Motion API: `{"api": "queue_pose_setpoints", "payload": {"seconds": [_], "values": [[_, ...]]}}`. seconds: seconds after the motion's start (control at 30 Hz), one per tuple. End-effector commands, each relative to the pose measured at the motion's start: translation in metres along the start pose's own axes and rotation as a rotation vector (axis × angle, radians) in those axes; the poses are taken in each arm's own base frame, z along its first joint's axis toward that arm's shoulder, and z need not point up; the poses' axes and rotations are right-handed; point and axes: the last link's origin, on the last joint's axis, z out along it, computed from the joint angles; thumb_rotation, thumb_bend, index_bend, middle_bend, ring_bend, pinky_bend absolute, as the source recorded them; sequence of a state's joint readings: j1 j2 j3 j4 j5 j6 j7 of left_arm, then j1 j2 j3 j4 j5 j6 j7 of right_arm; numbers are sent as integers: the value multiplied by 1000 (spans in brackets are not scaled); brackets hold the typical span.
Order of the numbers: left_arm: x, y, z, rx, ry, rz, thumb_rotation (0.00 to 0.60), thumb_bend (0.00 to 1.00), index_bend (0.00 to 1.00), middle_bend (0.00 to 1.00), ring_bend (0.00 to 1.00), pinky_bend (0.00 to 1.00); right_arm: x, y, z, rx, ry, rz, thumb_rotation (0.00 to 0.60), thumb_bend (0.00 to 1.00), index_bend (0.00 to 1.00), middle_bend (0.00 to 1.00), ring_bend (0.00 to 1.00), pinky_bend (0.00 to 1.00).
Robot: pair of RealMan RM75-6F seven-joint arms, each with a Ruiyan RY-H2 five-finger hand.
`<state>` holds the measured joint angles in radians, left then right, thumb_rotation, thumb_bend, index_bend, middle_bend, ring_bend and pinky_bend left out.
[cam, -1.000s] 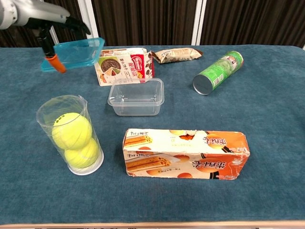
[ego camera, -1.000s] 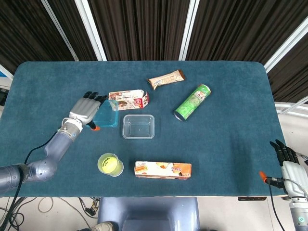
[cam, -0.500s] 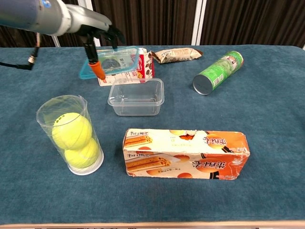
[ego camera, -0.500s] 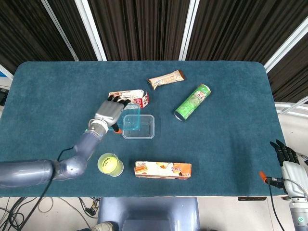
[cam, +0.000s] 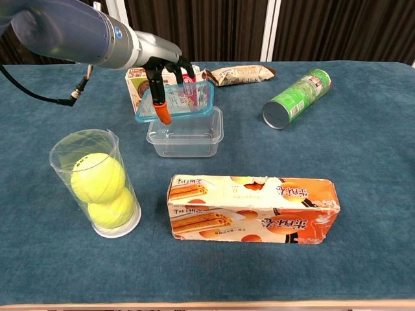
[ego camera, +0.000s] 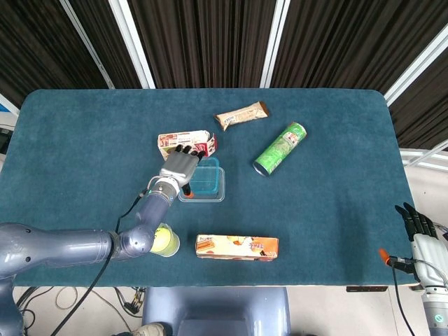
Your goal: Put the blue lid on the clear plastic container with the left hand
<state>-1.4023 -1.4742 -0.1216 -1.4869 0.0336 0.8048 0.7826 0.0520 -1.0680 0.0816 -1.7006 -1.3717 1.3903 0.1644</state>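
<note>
My left hand holds the blue lid just above the clear plastic container in the middle of the table. In the chest view the lid hangs tilted over the container's rear rim, its left side lower. The head view shows the lid covering most of the container's opening. My right hand rests off the table's right front corner, fingers straight and apart, holding nothing.
A chocolate snack box lies right behind the left hand. A tube of tennis balls stands front left, an orange biscuit box at the front. A green chip can and a wrapped bar lie at the back right.
My left hand has carried the blue lid rightwards from the table's left side to directly over the clear container. The right hand has stayed still.
</note>
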Motion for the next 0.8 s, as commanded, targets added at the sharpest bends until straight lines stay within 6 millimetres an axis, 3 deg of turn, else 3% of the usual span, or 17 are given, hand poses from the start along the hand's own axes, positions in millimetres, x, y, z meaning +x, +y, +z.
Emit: {"api": "queue_pose_setpoints", "payload": {"seconds": [0.03,0.8], "values": [[-3,2,1,-4,-3,14,600,306,100,328,0,0,0,0,0,-1,-1,1,600,292,96,0,0,0],[-17,14,3,-69,-2,-4,600,306,111,329,0,0,1,0,0,-5,2,1,600,292,96,0,0,0]]}}
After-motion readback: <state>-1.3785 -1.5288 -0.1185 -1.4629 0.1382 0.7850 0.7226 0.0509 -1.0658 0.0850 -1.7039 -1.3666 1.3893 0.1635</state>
